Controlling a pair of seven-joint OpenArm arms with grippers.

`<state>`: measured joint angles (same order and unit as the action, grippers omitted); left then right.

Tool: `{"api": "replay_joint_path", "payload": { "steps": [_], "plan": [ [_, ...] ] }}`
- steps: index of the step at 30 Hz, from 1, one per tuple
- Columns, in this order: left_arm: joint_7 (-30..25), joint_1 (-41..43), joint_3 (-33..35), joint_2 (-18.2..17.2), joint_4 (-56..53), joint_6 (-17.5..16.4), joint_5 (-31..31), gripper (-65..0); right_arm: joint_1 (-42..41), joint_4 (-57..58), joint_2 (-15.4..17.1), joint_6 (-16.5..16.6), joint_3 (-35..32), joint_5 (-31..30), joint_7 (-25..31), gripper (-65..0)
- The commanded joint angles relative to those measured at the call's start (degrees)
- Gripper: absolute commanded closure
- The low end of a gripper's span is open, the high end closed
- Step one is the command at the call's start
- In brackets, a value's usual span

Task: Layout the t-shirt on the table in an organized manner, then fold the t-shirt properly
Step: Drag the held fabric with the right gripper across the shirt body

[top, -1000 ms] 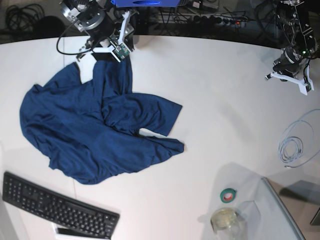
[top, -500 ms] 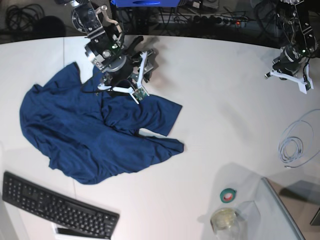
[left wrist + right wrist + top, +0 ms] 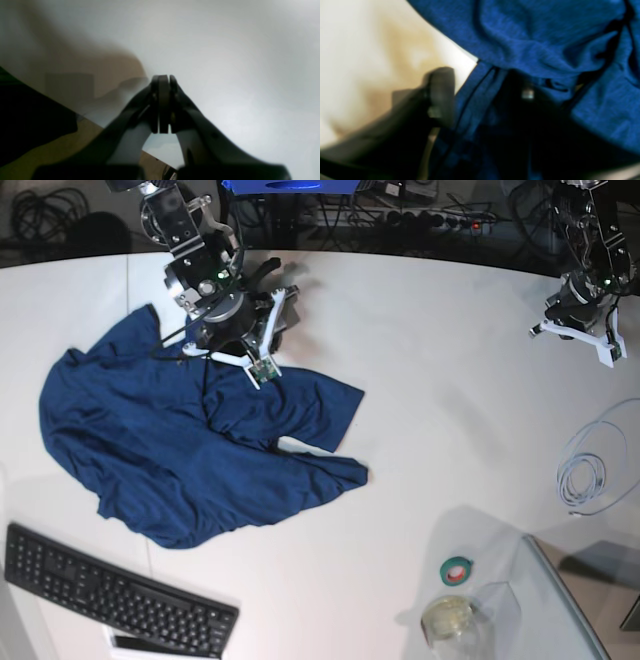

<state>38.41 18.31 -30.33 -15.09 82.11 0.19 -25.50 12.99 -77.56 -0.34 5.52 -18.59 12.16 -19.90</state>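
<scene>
Right end effector [image 3: 232,352] sits down on the t-shirt [image 3: 190,440] at its far edge. Right wrist view is blurred: fabric lies between the fingers, but I can't tell if it's pinched.

Advice: grab a single layer at a hem or shoulder and lift before dragging, or the folds go with it.

T-shirt is soft navy knit, crumpled, lying on the left of the smooth white tabletop [image 3: 420,380]. Left end effector [image 3: 163,105] is closed and empty, far right.
</scene>
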Motion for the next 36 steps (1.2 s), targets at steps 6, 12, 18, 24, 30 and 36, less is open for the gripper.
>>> {"api": "replay_joint_path", "payload": {
  "steps": [6, 12, 18, 24, 30, 36],
  "plan": [
    [-0.74, -0.15, -0.31, -0.86, 0.84, 0.03, 0.05, 0.0, 7.89, -8.2, 0.29, 1.65, -0.53, 0.54, -1.07, 0.0],
    [-0.74, -0.5, -0.05, -0.86, 0.84, 0.03, 0.05, 0.0, 17.38, -20.42, 3.64, 17.38, -0.27, 0.45, -0.8, 0.0],
    [-0.74, -0.59, 0.04, -0.86, 0.84, 0.03, 0.05, 0.0, 23.18, -31.94, 8.38, 19.67, 2.28, 0.45, -0.63, 0.0],
    [-0.74, -0.5, 0.04, -0.78, 0.84, 0.03, 0.05, 0.0, 22.92, -38.26, 8.21, 19.67, 15.29, 0.45, 7.11, 0.0],
    [-0.74, -0.42, 0.04, -0.69, 0.84, 0.03, 0.05, 0.0, 11.93, -37.21, 8.12, 19.67, 25.58, -1.48, 7.81, 0.0],
    [-0.74, -0.59, 0.13, -0.34, 0.84, 0.03, 0.05, 0.0, -5.65, -28.24, 8.12, 19.67, 32.17, -4.82, 7.99, 0.0]
  ]
}}
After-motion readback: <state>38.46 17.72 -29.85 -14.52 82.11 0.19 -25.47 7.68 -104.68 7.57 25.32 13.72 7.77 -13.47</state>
